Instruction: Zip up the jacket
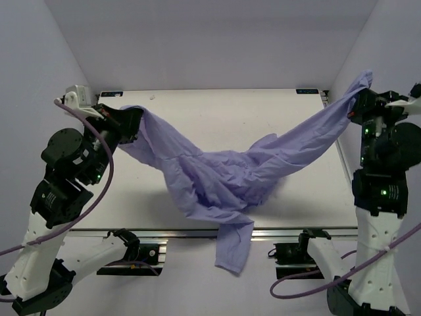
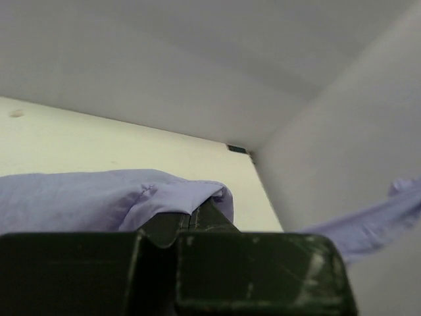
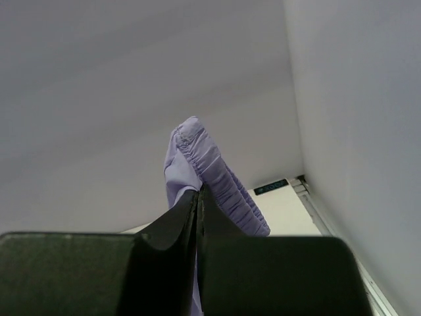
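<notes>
The lavender jacket hangs stretched between both arms, sagging onto the table in the middle. One sleeve droops over the table's near edge. My left gripper is shut on a fabric edge at the far left. In the left wrist view the cloth drapes over the closed fingers. My right gripper holds the jacket high at the far right. In the right wrist view its jaws pinch a gathered elastic hem. No zipper shows.
White enclosure walls stand close behind and on both sides of the cream table. A metal rail runs along the near edge. Purple cables loop beside each arm.
</notes>
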{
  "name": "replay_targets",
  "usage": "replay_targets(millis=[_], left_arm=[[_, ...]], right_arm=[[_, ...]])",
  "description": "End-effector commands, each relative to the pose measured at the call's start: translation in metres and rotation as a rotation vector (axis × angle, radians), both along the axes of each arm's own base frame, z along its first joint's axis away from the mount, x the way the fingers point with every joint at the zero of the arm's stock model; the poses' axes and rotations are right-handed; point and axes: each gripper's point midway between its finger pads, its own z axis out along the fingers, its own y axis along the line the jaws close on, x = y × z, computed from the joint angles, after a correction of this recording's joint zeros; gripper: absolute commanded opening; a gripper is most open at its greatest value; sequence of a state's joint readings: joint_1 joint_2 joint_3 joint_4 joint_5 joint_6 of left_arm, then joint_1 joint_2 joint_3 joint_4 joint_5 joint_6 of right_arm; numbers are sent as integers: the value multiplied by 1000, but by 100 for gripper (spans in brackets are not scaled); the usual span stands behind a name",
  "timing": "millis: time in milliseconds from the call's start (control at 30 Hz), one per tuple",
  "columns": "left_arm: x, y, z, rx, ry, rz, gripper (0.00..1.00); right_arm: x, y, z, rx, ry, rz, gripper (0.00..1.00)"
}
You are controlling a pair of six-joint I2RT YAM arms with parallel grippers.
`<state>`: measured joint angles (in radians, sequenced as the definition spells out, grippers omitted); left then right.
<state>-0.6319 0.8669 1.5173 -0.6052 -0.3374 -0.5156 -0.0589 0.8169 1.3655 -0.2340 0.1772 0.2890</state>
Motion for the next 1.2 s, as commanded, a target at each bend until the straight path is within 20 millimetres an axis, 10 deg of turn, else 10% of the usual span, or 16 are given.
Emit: replay_targets(millis=[0,267,500,567,600,833,933,1000,1167], left_arm=[[35,25,-43,51,146,257,0],[130,30,-153,206,452,520,0],[199,30,-250,246,634,406,0],[206,26,-261,250,652,386,0],[208,23,-272,254,679,370,0],[183,31,-276,217,724,391,0],[162,40,-278,197,720,407,0],[148,44,-292,201,739,409,0],[127,51,-282,174,702,415,0]], right_arm=[[51,-29,-38,10,149,-143,0],[163,-46,-173,13,525,-170,0],[212,-21,-234,-64,690,46,0],[207,-10,-241,-50,720,102,42],[203,0,-242,-47,724,148,89],[102,109,-277,-187,819,343,89],[35,175,-283,-114,838,581,89],[-20,216,-322,-118,946,768,89],[-145,265,-375,-252,1159,1039,89]])
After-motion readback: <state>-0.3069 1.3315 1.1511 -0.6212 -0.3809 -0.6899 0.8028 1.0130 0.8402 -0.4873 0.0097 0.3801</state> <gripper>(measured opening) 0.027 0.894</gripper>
